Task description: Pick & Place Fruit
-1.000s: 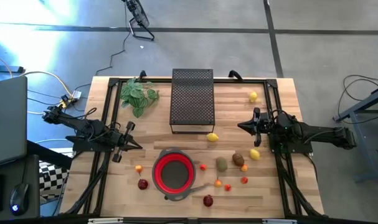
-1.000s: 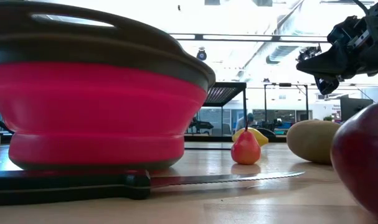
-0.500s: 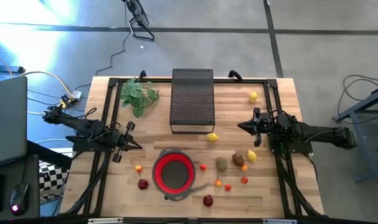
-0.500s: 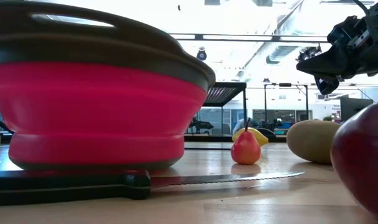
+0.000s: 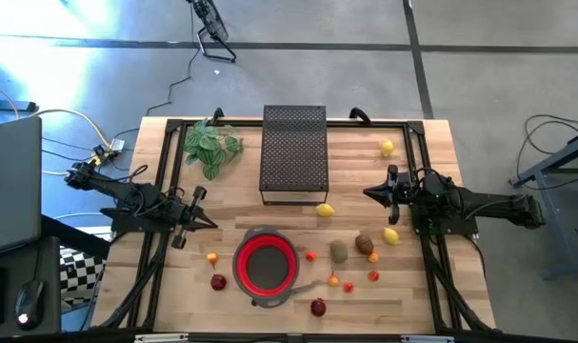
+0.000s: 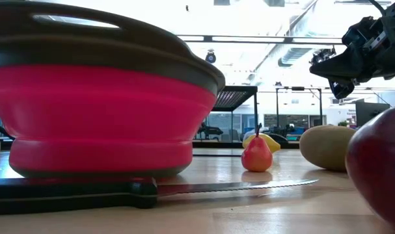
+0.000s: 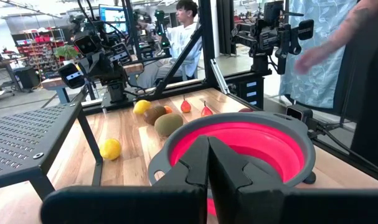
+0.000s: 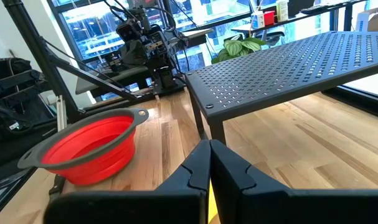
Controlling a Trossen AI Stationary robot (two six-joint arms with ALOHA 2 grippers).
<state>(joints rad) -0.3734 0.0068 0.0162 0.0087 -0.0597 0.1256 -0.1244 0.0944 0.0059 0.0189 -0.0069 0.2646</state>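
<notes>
Nothing placed yet: the bowl [image 5: 266, 264] is empty and all the fruit [image 5: 339, 251] lies scattered on the counter [image 5: 365, 171] around it. My left gripper [image 5: 201, 208] and right gripper [image 5: 376, 193] are both clenched, holding nothing.

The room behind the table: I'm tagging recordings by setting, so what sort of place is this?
Most likely a robotics lab or workshop. Another robot arm stands on a bench beyond the wooden table, a person sits among black frames and equipment, and exposed ceiling ducting runs overhead.
</notes>
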